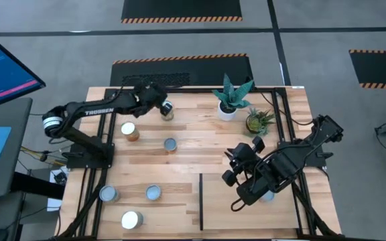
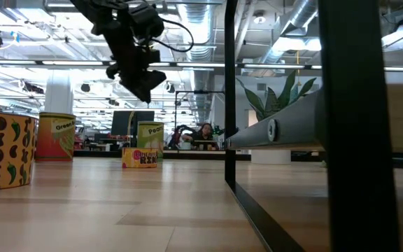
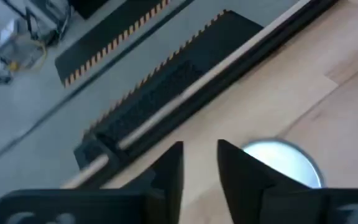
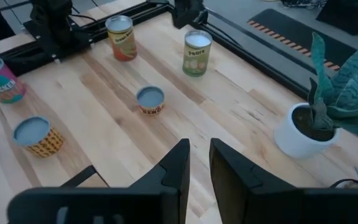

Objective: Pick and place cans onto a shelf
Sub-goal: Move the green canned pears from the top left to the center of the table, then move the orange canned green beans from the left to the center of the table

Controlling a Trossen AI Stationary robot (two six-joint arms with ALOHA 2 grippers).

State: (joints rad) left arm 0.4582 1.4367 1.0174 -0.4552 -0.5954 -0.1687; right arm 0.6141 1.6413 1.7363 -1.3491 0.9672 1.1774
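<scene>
My left gripper (image 1: 158, 100) hangs above a can (image 1: 168, 110) near the table's (image 1: 193, 144) far edge, fingers slightly parted, empty. Next: descend, pinch, carry to the table's middle. Right gripper's (image 1: 236, 164) spread: partly open.

My left arm (image 1: 96, 107) reads "TROSSEN". The far can (image 2: 150, 136) reads "Pear"; the left can (image 2: 55, 137) starts "Green"; other labels are unreadable.

Planked pale-wood tabletop (image 4: 104, 106), satin-smooth; cans (image 4: 150, 99) with matt metal lids, glossy printed labels.
</scene>
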